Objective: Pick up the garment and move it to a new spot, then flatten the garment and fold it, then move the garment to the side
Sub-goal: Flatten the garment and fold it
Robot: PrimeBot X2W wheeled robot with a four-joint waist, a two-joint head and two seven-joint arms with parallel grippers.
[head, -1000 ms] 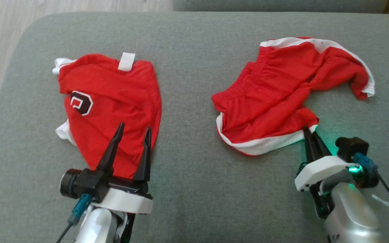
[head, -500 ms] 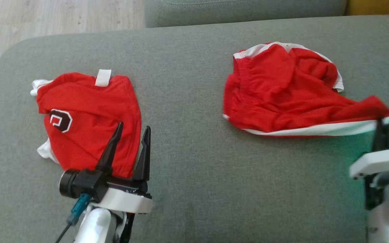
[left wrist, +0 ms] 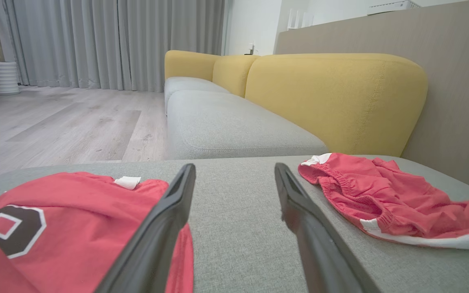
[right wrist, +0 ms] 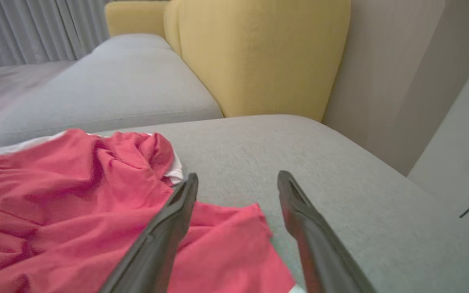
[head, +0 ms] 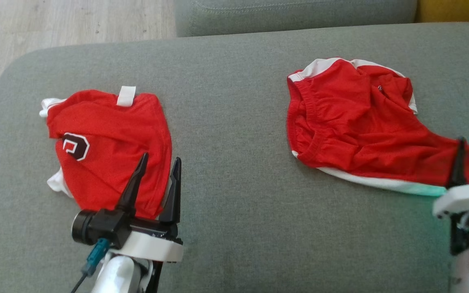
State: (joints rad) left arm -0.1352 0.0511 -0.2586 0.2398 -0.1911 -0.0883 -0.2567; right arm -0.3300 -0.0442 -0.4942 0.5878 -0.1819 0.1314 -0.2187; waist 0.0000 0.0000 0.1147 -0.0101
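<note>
A broad grey cushion (head: 234, 171) carries everything, with pale wood floor (head: 55, 20) at the upper left of the head view. The left wrist view shows yellow sofa backs (left wrist: 332, 97) and grey curtains (left wrist: 116, 40) behind it. The garment (head: 352, 130), red shorts with white trim and a gathered waistband, lies crumpled at the right of the cushion. The right fingers (right wrist: 165, 232) stand spread apart over its near corner, gripping nothing. The left fingers (head: 134, 185) are wide open and empty, above a folded red garment (head: 108, 134) at the left.
</note>
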